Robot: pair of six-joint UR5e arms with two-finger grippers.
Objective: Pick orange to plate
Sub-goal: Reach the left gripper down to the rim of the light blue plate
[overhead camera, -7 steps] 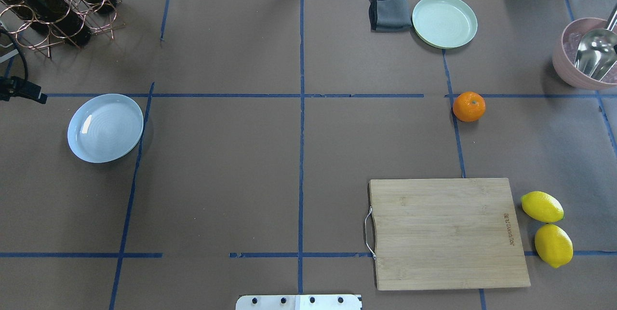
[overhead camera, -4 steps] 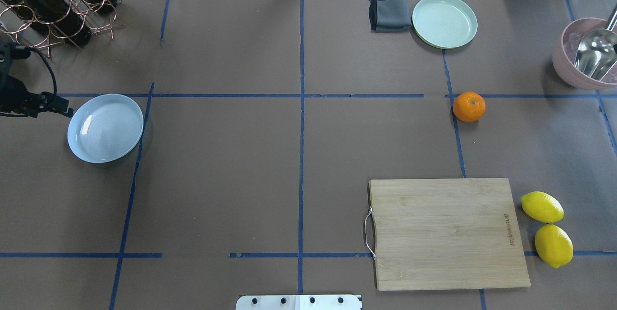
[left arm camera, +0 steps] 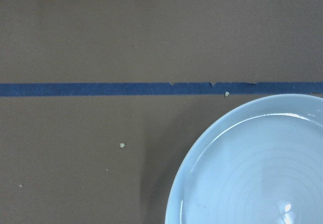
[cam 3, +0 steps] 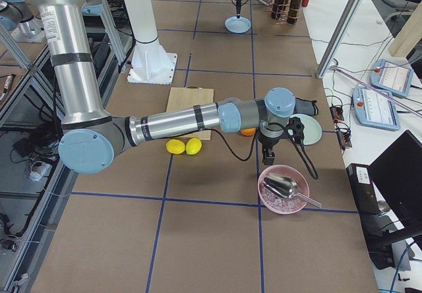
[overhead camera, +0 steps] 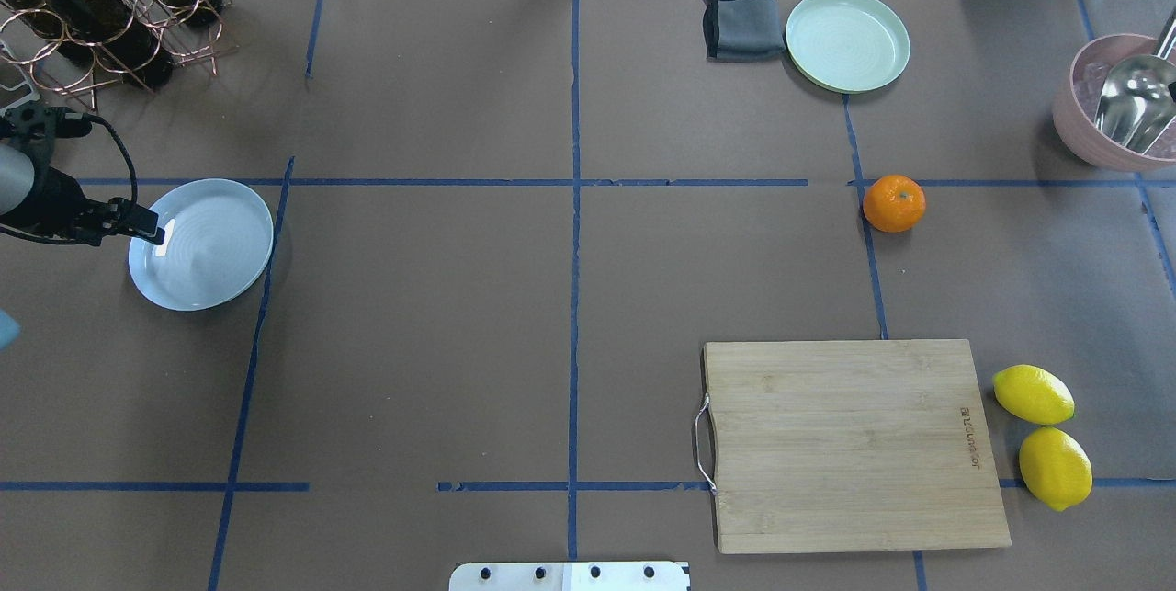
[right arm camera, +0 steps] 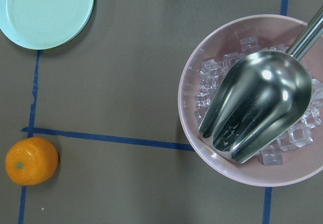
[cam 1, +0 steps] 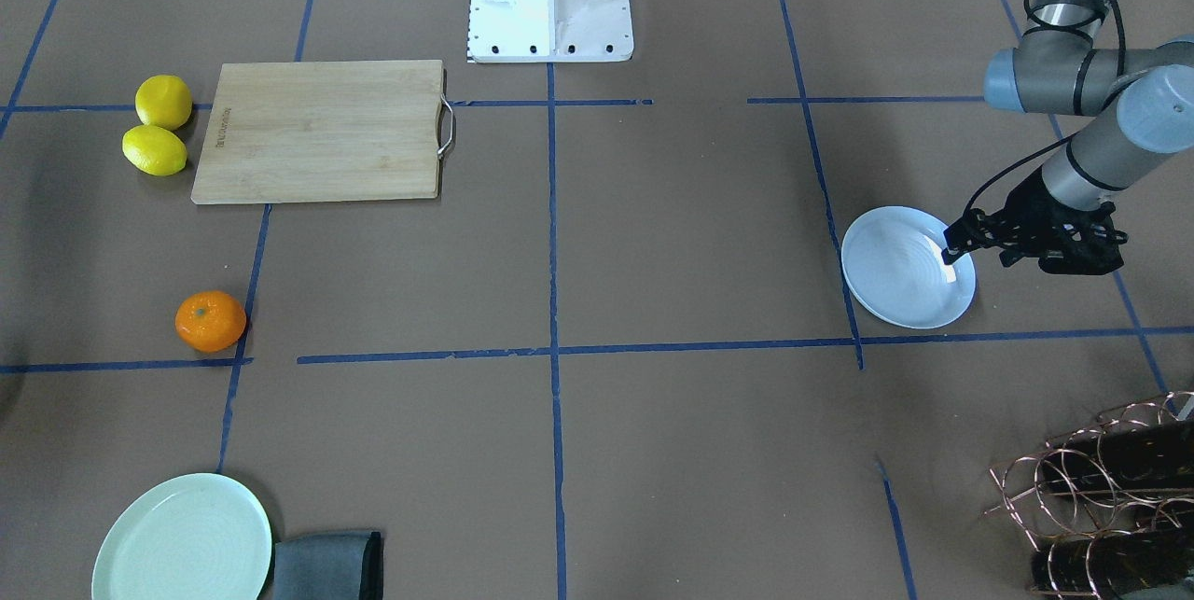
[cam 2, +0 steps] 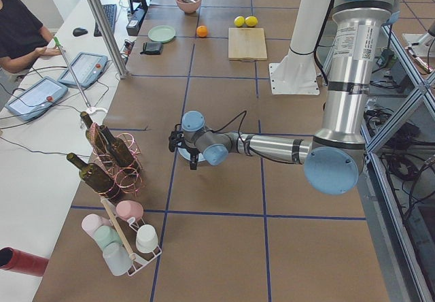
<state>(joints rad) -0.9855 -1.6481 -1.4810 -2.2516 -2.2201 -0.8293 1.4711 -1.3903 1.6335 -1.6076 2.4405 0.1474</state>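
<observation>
Brown desk (overhead camera: 441, 315), gridded with blue tape (overhead camera: 413, 182). By its left edge the left jaws sit over the left rim of the pale blue plate (overhead camera: 207, 251); parted or closed, I cannot tell. Far off toward the right edge the orange (overhead camera: 893, 203) rests alone on a tape crossing. Above the gap between it and the pink bowl (overhead camera: 1070, 127) hang the right jaws, wide open.

The left arm (cam 1: 1105, 147) reaches out low with its forearm nearly level, and the left gripper (overhead camera: 147, 229) hangs nose-down close over the worktop; how its jaws stand is unclear. The right arm (cam 3: 178, 125) stretches far out, its forearm level, with the right gripper (cam 3: 269, 153) pointing down and its jaws wide open.
</observation>
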